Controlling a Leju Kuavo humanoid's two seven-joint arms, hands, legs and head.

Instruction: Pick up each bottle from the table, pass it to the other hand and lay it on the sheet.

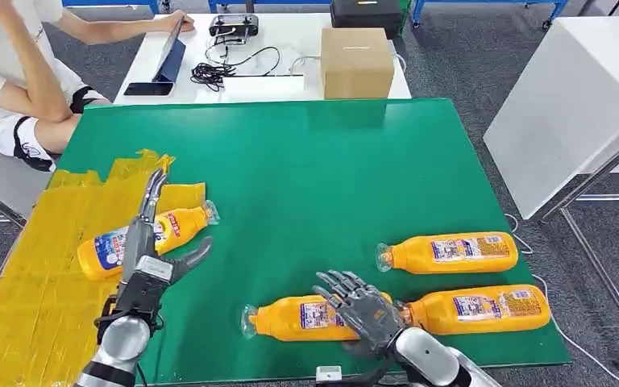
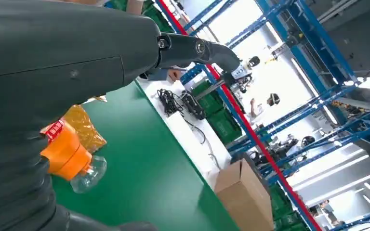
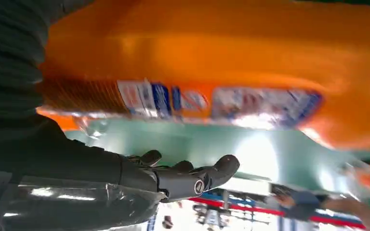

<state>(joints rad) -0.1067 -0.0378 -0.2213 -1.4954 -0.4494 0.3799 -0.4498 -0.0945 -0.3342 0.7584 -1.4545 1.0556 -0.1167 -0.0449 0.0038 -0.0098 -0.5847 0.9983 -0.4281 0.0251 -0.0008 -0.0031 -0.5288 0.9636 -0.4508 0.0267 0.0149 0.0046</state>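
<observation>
One orange bottle (image 1: 179,226) lies on the yellow sheet (image 1: 40,266) at the left of the green table (image 1: 314,177). My left hand (image 1: 147,262) hovers over its middle with straight fingers and thumb apart, holding nothing; the left wrist view shows the bottle's clear neck (image 2: 84,175) beside the hand. A second bottle (image 1: 294,317) lies near the front edge. My right hand (image 1: 364,310) is spread open over its thick end, and the bottle (image 3: 221,53) sits close against the fingers (image 3: 192,175), which do not grip it. Two more bottles (image 1: 451,252) (image 1: 483,309) lie to the right.
A cardboard box (image 1: 357,62) stands just behind the green table on a white table with cables and a tablet. A person (image 1: 8,72) sits at the far left. A white panel (image 1: 564,105) stands off the right side.
</observation>
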